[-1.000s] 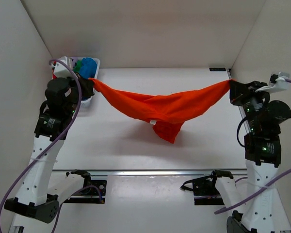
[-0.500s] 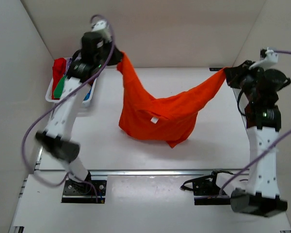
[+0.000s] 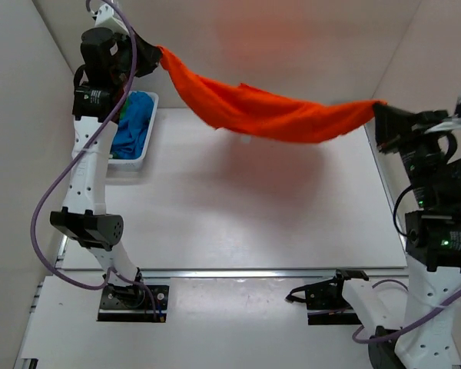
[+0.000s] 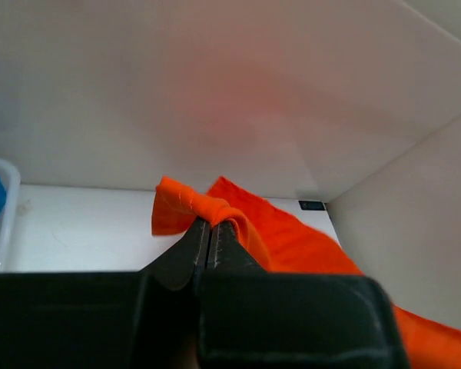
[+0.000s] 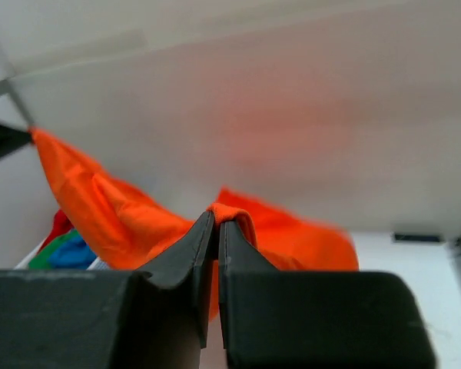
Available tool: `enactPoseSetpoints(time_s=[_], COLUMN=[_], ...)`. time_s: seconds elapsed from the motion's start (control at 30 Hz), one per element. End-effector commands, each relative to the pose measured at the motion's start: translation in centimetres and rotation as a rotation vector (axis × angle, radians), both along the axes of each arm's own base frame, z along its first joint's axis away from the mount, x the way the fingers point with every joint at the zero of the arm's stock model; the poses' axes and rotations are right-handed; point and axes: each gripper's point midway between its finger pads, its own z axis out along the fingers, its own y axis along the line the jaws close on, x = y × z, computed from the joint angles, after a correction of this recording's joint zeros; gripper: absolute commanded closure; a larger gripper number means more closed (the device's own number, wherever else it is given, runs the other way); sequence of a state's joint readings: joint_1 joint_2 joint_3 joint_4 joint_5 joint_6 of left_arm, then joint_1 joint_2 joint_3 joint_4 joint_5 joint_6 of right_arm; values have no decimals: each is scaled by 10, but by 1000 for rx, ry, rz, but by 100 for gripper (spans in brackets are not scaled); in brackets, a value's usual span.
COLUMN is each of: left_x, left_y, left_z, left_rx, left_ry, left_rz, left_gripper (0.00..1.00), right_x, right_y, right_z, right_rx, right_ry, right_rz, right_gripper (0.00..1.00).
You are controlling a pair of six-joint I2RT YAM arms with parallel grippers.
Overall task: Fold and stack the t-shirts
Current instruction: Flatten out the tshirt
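Observation:
The orange t-shirt point(image 3: 269, 115) hangs stretched in the air between both grippers, high above the table. My left gripper point(image 3: 158, 54) is shut on its left end at the back left; in the left wrist view point(image 4: 210, 221) the cloth folds over the closed tips. My right gripper point(image 3: 378, 108) is shut on its right end; in the right wrist view point(image 5: 217, 217) cloth wraps the tips. Other t-shirts, a blue one point(image 3: 136, 127) uppermost, lie in the white tray point(image 3: 131, 163); red, green and blue cloth point(image 5: 65, 244) show in the right wrist view.
White walls enclose the table on the left, back and right. The tray stands at the back left next to the left arm. A small black mark point(image 4: 312, 205) sits at the table's far right corner. A metal rail point(image 3: 238, 271) runs along the near edge.
Both grippers have risen with the orange t-shirt. It sagged to the table before; now it is pulled into a band clear of the table. The left arm swung up and back.

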State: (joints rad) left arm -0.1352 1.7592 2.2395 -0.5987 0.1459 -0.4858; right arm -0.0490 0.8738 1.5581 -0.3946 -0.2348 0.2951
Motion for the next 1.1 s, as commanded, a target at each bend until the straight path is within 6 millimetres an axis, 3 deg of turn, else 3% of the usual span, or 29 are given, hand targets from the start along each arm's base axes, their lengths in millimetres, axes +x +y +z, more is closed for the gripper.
enactPoseSetpoints(time_s=[0.0,0.03,0.1,0.13,0.17,0.2,0.27,0.37,0.4,0.47,0.53,0.67,0.77,0.83,0.87,0.93,1.0,1.07], left_x=[11,23,39,47,56,57,62,48,43,18,-6,-81,-148,-187,-194,-221,-233,-243], left_y=[-13,-13,-11,-9,-8,-10,-12,-16,-17,-18,-23,-48,-96,-113,-124,-137,-148,-156], left_z=[-36,-63,-101,-119,-131,-144,-162,-170,-173,-188,-200,-238,-266,-296,-292,-317,-329,-341], left_rx=[64,90,107,114,118,115,113,133,142,165,163,128,33,-51,-117,-162,-154,-131], left_ry=[70,129,223,272,298,334,381,399,404,430,452,508,536,594,584,648,676,705], left_rz=[-7,-3,-4,-8,-11,-19,-37,-58,-56,-70,-102,-200,-347,-412,-448,-493,-510,-527], left_gripper=[100,100,100,97,83,69,59,54,51,48,45,43,42,43,44,43,42,43], right_x=[39,42,34,29,31,21,11,-15,-20,-36,-43,-47,-47,-44,-43,-43,-39,-35], right_y=[22,29,67,87,95,124,160,215,223,249,263,283,289,286,285,280,269,257], right_z=[-111,-125,-183,-193,-216,-242,-275,-329,-354,-367,-390,-393,-388,-382,-376,-375,-369,-376], right_rx=[77,100,110,117,122,95,80,56,41,32,-10,-20,-19,-19,-11,-15,-6,3], right_ry=[266,298,415,438,479,547,630,798,859,896,946,943,900,860,838,824,803,827], right_rz=[119,144,254,298,287,360,411,570,591,661,675,730,744,741,741,722,686,632], right_gripper=[100,100,100,99,100,100,100,100,100,100,100,99,100,100,100,100,100,100])
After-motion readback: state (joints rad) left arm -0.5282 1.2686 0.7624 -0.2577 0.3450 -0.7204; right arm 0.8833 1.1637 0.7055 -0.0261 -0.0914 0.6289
